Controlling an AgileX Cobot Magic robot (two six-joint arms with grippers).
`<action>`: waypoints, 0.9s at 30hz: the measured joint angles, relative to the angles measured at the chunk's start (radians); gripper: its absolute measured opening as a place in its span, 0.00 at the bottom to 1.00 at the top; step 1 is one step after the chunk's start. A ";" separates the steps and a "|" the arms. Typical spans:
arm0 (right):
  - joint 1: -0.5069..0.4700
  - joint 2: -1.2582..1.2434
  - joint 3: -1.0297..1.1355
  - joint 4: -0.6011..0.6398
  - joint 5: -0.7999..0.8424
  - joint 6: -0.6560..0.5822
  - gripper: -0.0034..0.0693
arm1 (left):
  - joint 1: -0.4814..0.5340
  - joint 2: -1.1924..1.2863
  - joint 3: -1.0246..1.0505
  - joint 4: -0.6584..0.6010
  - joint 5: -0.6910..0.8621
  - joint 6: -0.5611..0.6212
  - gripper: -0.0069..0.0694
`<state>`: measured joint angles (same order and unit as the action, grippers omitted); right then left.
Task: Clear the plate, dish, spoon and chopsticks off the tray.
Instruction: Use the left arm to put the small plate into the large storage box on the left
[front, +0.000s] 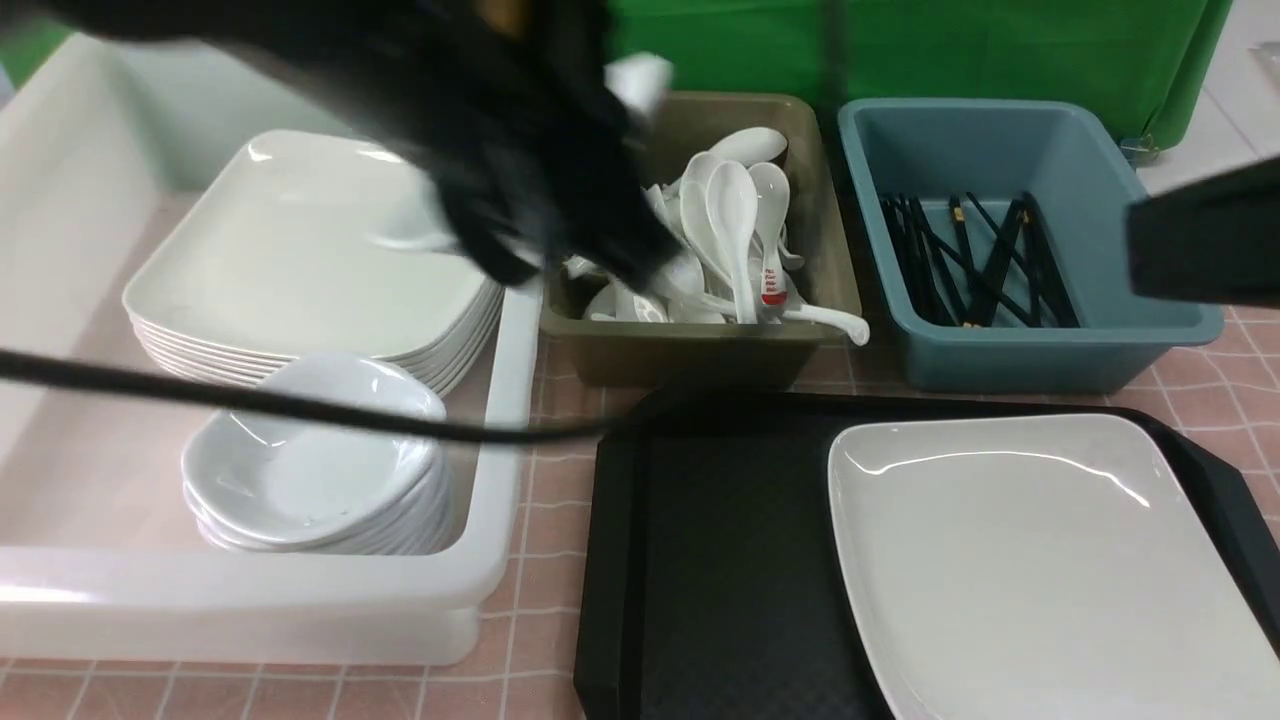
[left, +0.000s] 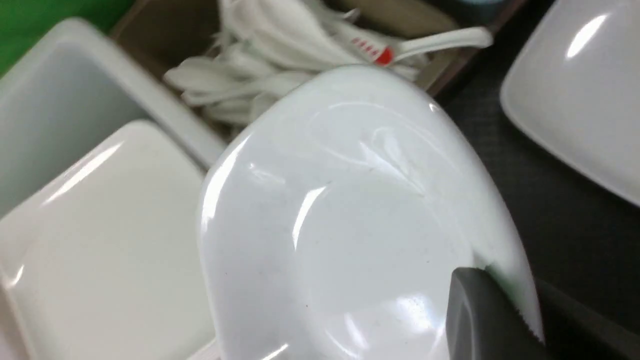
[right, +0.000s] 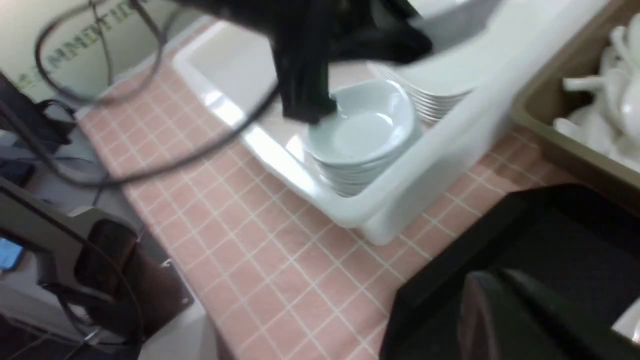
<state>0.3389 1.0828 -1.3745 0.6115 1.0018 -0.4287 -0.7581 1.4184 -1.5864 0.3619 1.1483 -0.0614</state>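
My left gripper (left: 505, 280) is shut on the rim of a small white dish (left: 350, 210). It holds the dish in the air over where the white bin, the olive bin and the tray meet. In the front view the left arm (front: 480, 130) is a dark blur above the white bin. The large off-white plate (front: 1040, 560) lies on the right half of the black tray (front: 720, 560). My right gripper (right: 495, 285) is shut on nothing at the right edge of the front view. No spoon or chopsticks show on the tray.
The white bin (front: 500, 450) holds a stack of large plates (front: 300, 250) and a stack of small dishes (front: 310, 470). The olive bin (front: 700, 350) is full of white spoons. The blue bin (front: 1050, 350) holds black sticks. A black cable (front: 200, 395) crosses the white bin.
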 joint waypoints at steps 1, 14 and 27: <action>0.015 0.025 -0.008 0.002 0.000 -0.002 0.09 | 0.040 -0.015 0.009 -0.001 0.023 -0.008 0.11; 0.223 0.290 -0.075 -0.098 -0.012 0.033 0.09 | 0.336 0.009 0.370 -0.129 -0.156 0.014 0.11; 0.224 0.296 -0.083 -0.127 -0.035 0.060 0.09 | 0.336 0.016 0.430 -0.253 -0.206 0.095 0.56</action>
<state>0.5628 1.3786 -1.4573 0.4843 0.9672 -0.3688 -0.4217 1.4349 -1.1559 0.1091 0.9427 0.0332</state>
